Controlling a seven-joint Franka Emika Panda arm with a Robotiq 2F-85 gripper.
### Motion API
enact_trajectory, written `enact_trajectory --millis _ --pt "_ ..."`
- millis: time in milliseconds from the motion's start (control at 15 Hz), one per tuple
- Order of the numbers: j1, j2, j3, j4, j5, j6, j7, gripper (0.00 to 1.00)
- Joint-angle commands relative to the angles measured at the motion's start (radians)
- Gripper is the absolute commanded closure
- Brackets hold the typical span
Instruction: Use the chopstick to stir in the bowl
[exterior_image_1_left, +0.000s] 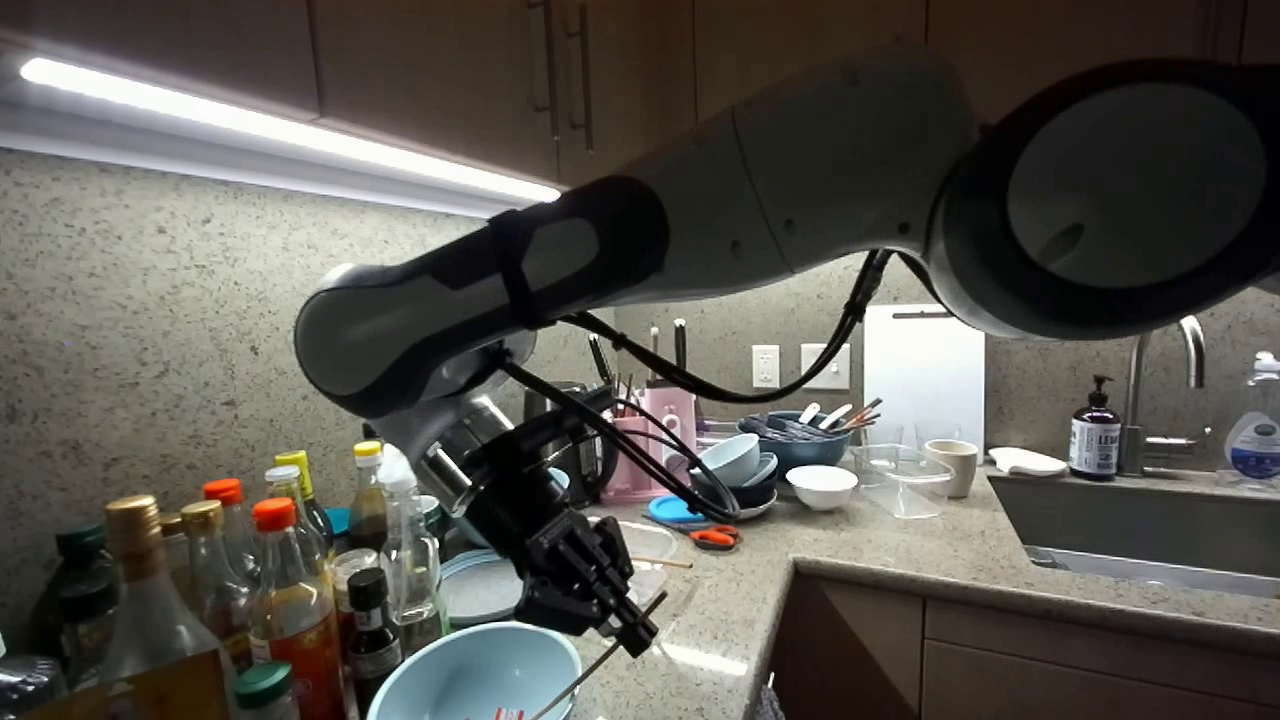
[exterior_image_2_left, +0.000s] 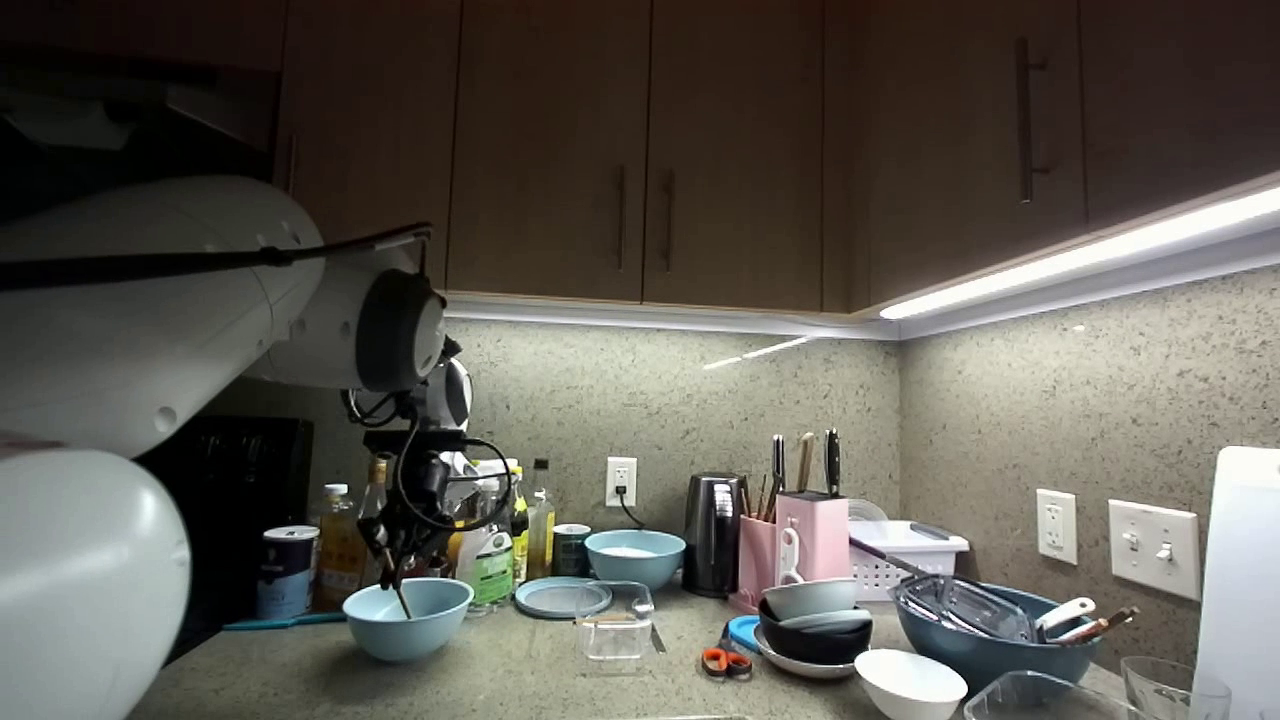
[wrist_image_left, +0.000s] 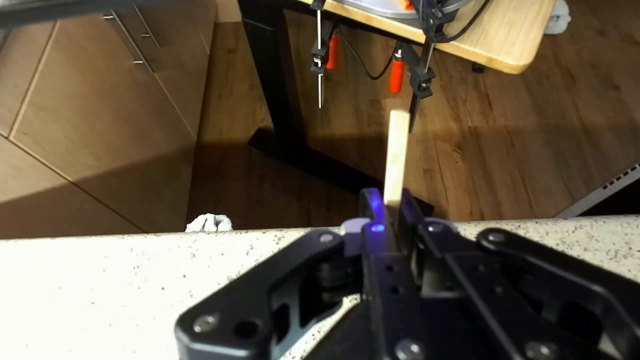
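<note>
In an exterior view, well to the left of the tool (exterior_image_1_left: 638, 632), a tall gold-capped bottle (exterior_image_1_left: 152, 610) stands on the desk (exterior_image_1_left: 870, 545), with a red-capped bottle (exterior_image_1_left: 297, 622) and a clear spray bottle (exterior_image_1_left: 403, 555) nearer to the tool. Next, below the tool and to its left, comes the light blue bowl (exterior_image_1_left: 465, 662), partly cut off by the frame, a red-and-white patch (exterior_image_1_left: 509, 714) showing inside. From the bowl the chopstick (wrist_image_left: 396, 157) slants up to the right into the tool, which grips it between its two fingers; in the wrist view its pale, square end pokes out past the fingertips, and in both exterior views the length below the grip runs down into the bowl. Whether it touches the bowl's bottom I cannot tell. Right of the tool lie orange-handled scissors (exterior_image_1_left: 714, 538); beyond them sit a small white bowl (exterior_image_1_left: 822, 487), a clear container (exterior_image_1_left: 900, 490) and a beige cup (exterior_image_1_left: 956, 469), all apart from the tool. Well to the tool's right stands a dark soap bottle (exterior_image_1_left: 1095, 440), just beside the steel faucet (exterior_image_1_left: 1134, 395) of the sink (exterior_image_1_left: 1130, 525).
</note>
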Motion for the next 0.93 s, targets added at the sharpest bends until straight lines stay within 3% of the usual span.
enact_trajectory --millis 0,200,267,400,867 --pt "0.045 0.020 -0.004 0.045 -0.073 -0.031 -0.041 0.98" --pt "0.062 0.013 -0.004 0.059 -0.093 -0.017 -0.035 0.98" --pt "0.064 0.010 -0.003 0.064 -0.092 -0.013 -0.034 0.67" --pt "0.065 0.008 -0.002 0.077 -0.089 -0.009 -0.032 0.60" --pt "0.063 0.011 -0.003 0.115 -0.084 -0.004 -0.029 0.16"
